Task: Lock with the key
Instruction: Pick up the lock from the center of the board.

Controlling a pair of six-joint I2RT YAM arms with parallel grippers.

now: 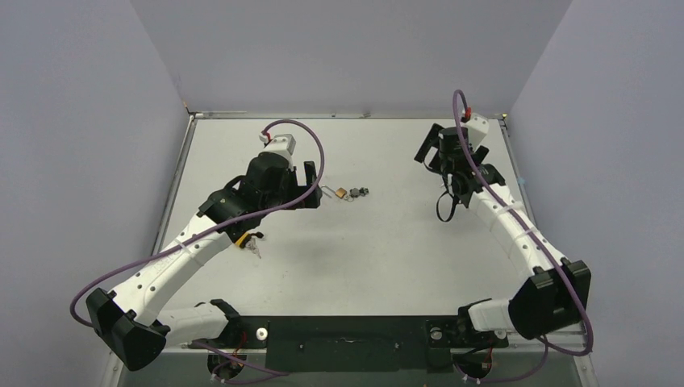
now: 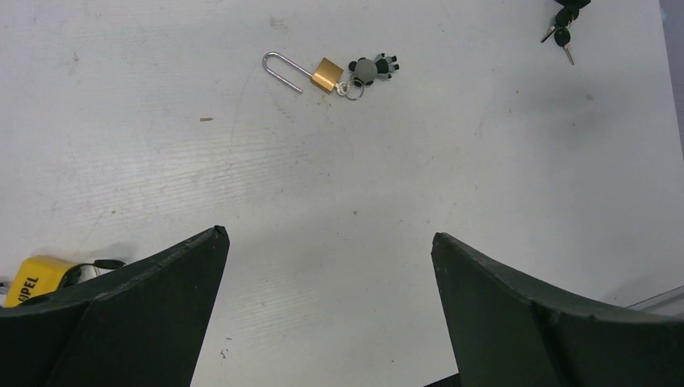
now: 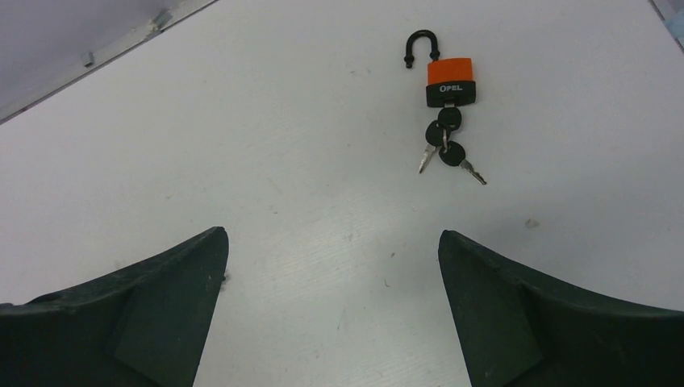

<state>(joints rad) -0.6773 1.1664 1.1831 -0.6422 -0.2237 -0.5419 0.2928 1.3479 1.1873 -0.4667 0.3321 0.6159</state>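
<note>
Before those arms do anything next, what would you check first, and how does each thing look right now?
1. Left hand open, empty: ok.
2. Right hand open, empty: ok.
3. Brass padlock in clear view: ok.
4. Its shackle shut: not ok, swung open.
5. Key seated in brass padlock: cannot tell; panda charm lies beside it.
6. Orange padlock shut: not ok, also open.
</note>
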